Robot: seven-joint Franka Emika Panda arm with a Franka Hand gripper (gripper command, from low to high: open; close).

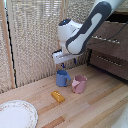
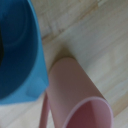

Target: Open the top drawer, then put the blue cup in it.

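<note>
My end effector hovers just above the small glossy blue cup mid-tabletop, beside the pink mug; it is spread wide open. Cup-grasping seems in hand; next, descend squarely, clearing pink.

The blue cup is a small glossy blue mug. It stands upright on the wooden tabletop, mouth up, near the tabletop's far edge. In the wrist view, the blue cup fills one side of the picture as a smooth blue wall.

The top drawer is the uppermost wide front of the dark brown dresser at the exterior view's right. It carries a long thin silver bar handle. The arm partly hides it; whether it is pulled out cannot be told.
</note>
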